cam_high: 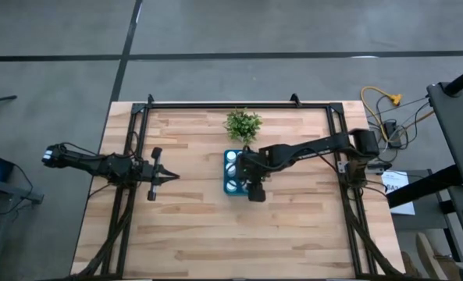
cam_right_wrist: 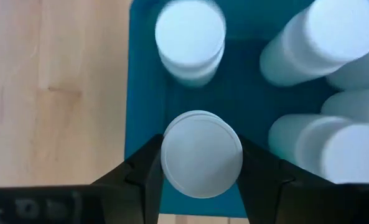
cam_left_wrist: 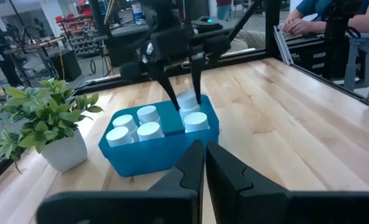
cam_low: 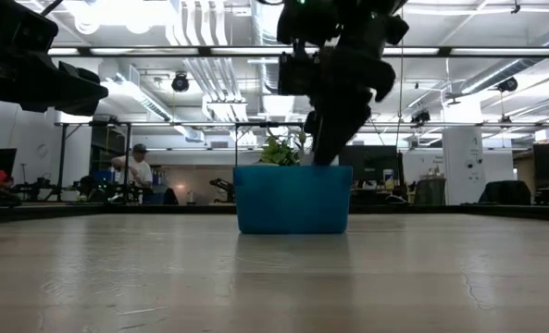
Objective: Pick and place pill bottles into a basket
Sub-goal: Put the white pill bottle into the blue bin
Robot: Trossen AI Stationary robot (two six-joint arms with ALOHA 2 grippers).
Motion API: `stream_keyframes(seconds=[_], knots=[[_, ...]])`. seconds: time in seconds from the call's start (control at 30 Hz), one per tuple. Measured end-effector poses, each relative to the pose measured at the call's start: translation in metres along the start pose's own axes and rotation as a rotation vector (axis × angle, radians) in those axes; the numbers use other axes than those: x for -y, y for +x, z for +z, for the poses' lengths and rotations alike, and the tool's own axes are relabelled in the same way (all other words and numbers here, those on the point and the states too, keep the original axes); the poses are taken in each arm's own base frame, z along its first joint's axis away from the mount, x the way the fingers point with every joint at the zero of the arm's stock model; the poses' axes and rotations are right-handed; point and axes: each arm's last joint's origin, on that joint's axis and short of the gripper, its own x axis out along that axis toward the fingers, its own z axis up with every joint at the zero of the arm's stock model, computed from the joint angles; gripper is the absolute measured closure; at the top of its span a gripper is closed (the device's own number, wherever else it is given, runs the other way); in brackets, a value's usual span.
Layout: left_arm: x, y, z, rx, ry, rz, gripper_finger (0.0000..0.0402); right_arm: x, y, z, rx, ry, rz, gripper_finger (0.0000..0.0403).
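1. Six small white cylindrical pill bottles are the task's load; five white caps (cam_left_wrist: 148, 114) show inside the teal-blue rectangular plastic basket (cam_left_wrist: 140, 158), and the one (cam_right_wrist: 201, 154) in the right gripper (cam_right_wrist: 201, 177) is visible in the left wrist view.
2. The right gripper reaches down into the basket near the table's middle, beside the small green leafy plant (cam_high: 243, 123), its dark fingers (cam_right_wrist: 142, 171) clamped on opposite sides of that bottle's round cap.
3. That bottle stands upright, long axis vertical, cap facing up, close to the basket's wall, apart from its neighbours.
4. To finish well, I judge the bottle should be lowered until its base sits on the basket floor, then the fingers spread only slightly so they miss the nearby bottles, and the arm lifted straight up.
5. The left gripper (cam_high: 171, 177) waits over the light wooden table (cam_high: 293, 234) at the left, fingers pressed together, holding nothing.
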Motion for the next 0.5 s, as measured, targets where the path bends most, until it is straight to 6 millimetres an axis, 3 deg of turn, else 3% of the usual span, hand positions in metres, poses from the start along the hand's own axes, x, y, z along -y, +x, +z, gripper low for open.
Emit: stream_keyframes(seconds=[0.2, 0.5], knots=[[0.0, 0.0, 0.0, 0.0, 0.0, 0.002, 0.0402, 0.002, 0.014, -0.005, -0.017, 0.019, 0.0, 0.0255], [0.0, 0.0, 0.0, 0.0, 0.0, 0.001, 0.0402, -0.001, 0.016, -0.006, -0.008, 0.03, 0.005, 0.0255]])
